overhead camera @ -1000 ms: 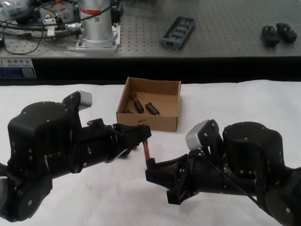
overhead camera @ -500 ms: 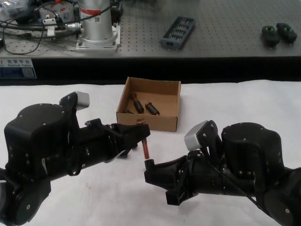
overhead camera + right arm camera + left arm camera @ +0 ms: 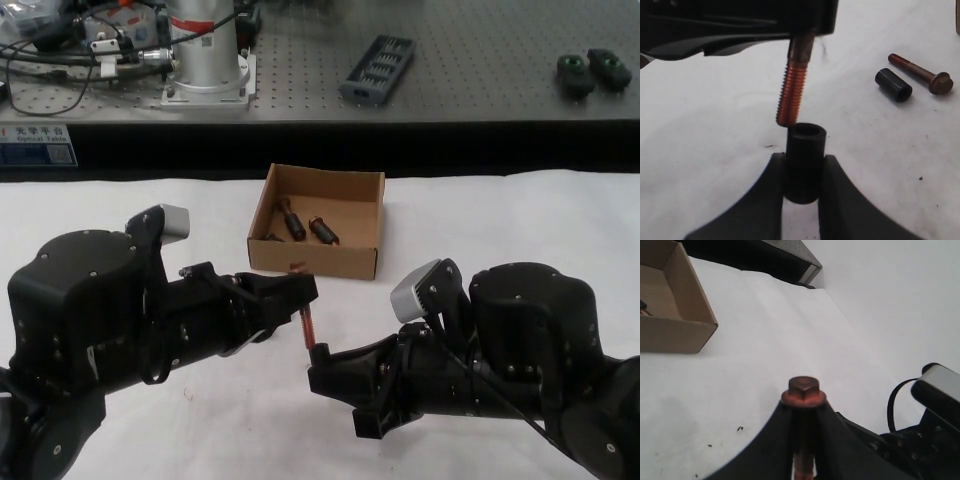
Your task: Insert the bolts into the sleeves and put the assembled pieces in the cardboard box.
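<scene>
My left gripper (image 3: 296,290) is shut on a copper bolt (image 3: 308,328), which hangs thread-down; its hex head (image 3: 803,390) sits just above the fingers. My right gripper (image 3: 804,172) is shut on a black sleeve (image 3: 805,150), held upright with the bore facing up. The bolt's threaded tip (image 3: 791,100) hovers just above the sleeve's opening, a little to one side of its centre. The cardboard box (image 3: 318,262) stands behind the grippers and holds assembled pieces (image 3: 293,222). A loose sleeve (image 3: 894,85) and a loose bolt (image 3: 921,74) lie on the white cloth.
A corner of the box (image 3: 675,335) lies near the left gripper. Behind the white cloth runs a dark perforated bench with a metal post (image 3: 205,50), a dark rack (image 3: 377,67) and two black parts (image 3: 593,70). Both arm bodies crowd the near cloth.
The left arm has shifted a little, keeping the bolt's tip close to the sleeve's mouth. The right gripper has stayed almost in place.
</scene>
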Tool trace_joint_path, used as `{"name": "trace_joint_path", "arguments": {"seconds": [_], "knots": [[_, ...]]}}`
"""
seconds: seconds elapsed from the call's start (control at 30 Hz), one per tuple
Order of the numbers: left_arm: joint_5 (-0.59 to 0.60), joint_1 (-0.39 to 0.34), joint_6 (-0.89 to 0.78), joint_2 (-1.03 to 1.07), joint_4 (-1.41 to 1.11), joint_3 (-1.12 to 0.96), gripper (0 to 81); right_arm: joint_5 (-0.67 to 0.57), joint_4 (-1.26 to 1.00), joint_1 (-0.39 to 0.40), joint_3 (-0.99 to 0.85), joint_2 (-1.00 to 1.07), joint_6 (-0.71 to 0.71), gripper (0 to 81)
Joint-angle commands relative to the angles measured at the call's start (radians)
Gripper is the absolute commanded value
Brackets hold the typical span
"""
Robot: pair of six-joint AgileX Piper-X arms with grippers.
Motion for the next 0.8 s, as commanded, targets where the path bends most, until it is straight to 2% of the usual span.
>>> {"name": "trace_joint_path", "arguments": {"seconds": [0.0,0.77], "knots": [[-0.005,-0.004,-0.013,-0.003,-0.022,0.001,0.6,-0.013,-0.025,0.005,-0.006,0.000,0.015,4.9],[-0.013,-0.004,-0.001,-0.003,-0.065,-0.001,0.6,-0.044,-0.019,0.005,-0.005,0.000,0.015,4.9]]}}
